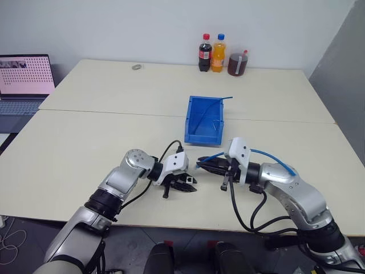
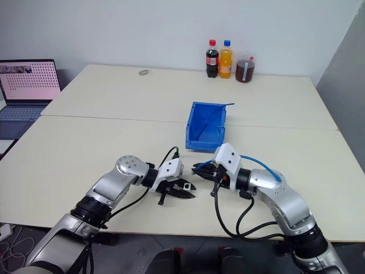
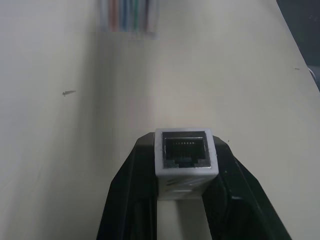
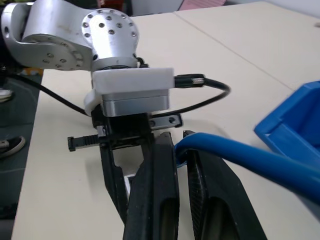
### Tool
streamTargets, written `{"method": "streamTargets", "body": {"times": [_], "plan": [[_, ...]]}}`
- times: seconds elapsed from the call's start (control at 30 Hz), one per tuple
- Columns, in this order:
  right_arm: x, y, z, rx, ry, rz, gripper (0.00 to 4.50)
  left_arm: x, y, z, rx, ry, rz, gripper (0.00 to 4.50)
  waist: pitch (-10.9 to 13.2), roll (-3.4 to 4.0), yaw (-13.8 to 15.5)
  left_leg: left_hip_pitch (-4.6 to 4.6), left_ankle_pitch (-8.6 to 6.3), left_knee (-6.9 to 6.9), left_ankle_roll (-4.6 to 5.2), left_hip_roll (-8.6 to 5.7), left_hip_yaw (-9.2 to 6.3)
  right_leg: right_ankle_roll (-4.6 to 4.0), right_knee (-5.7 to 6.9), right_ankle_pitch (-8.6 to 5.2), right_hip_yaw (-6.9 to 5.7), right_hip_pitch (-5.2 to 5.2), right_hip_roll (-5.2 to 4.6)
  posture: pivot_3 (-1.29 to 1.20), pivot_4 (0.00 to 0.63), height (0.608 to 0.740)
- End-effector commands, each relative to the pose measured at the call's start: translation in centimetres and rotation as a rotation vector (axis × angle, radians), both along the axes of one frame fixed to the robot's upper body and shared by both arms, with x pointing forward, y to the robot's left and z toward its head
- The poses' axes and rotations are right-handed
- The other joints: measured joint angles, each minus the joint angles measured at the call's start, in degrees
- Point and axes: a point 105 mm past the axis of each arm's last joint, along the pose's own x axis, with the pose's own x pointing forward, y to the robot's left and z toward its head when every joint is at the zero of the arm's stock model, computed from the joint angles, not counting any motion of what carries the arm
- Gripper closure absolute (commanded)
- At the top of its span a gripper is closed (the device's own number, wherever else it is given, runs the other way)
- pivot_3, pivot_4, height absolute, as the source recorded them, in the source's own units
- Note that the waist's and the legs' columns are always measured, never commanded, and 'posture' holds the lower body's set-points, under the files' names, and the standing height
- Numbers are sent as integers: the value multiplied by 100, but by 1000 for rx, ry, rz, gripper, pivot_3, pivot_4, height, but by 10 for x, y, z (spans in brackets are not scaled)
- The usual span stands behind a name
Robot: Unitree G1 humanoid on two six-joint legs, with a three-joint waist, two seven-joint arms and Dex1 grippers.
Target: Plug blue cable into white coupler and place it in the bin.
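Observation:
The white coupler (image 3: pixel 186 161) is clamped between my left gripper's black fingers (image 3: pixel 127 190), its dark socket facing outward. My left gripper (image 1: pixel 187 184) sits low over the table near the front and points right. A short gap away, my right gripper (image 1: pixel 201 164) points left at it, shut on the blue cable (image 4: pixel 240 155). The cable (image 1: pixel 268 154) arcs back over my right forearm. A blurred clear plug (image 3: pixel 127 20) with coloured wires shows ahead of the coupler in the left wrist view. The blue bin (image 1: pixel 194 123) stands just behind both grippers.
A thin blue wire (image 1: pixel 219 103) leans in the bin and pokes over its back right corner. Two bottles (image 1: pixel 211 53) and a cup of dark drink (image 1: pixel 238 64) stand at the far edge. A laptop (image 1: pixel 23 80) is on the far left.

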Motion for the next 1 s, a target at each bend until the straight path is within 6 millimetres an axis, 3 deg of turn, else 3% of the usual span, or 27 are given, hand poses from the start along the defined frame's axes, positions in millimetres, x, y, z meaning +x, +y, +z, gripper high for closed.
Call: {"method": "streamTargets", "body": {"times": [0.03,0.37,1.0], "plan": [[-7,9,3,-22,-27,88,4500,-2,1,-8,40,11,-13,3689,0,0,0,0,0,0,0,0,0,0,0,0,0,0,0,0,150,740],[-6,11,-17,-142,-15,142,4500,-4,1,-11,41,23,-17,3689,-3,0,-1,1,0,2,0,1,-2,0,2,0,-2,3,0,0,150,740],[4,6,-10,-103,27,100,4500,-8,-1,-14,48,19,-20,3689,-5,0,-1,4,0,3,0,1,-4,0,2,0,-5,9,0,0,150,740]]}}
